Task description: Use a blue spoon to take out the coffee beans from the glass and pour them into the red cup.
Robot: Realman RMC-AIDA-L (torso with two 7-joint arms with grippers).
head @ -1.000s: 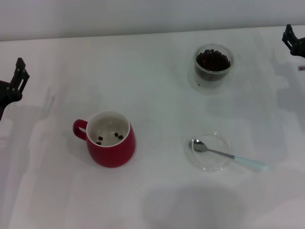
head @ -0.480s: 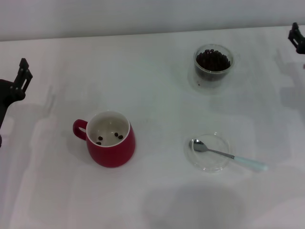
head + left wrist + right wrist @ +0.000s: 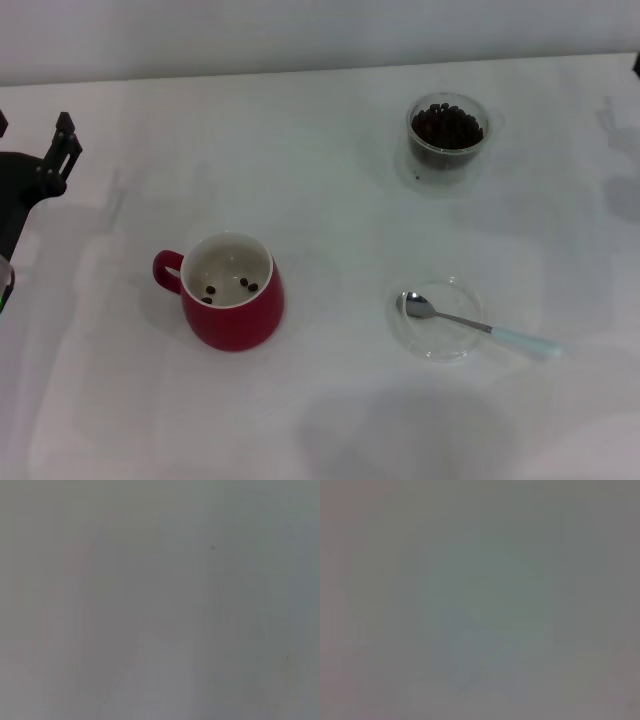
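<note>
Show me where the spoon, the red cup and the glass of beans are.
blue spoon (image 3: 500, 334): head view, on its pale handle.
red cup (image 3: 240, 318): head view, on its outer wall.
glass (image 3: 440, 160): head view, on its side wall.

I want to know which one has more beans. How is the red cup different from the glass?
The red cup is dark red with a white inside; the glass is see-through. The cup has a loop handle; the glass has none. The cup looks bigger and holds just a few beans; the glass is nearly full. Both stand upright on the table.
</note>
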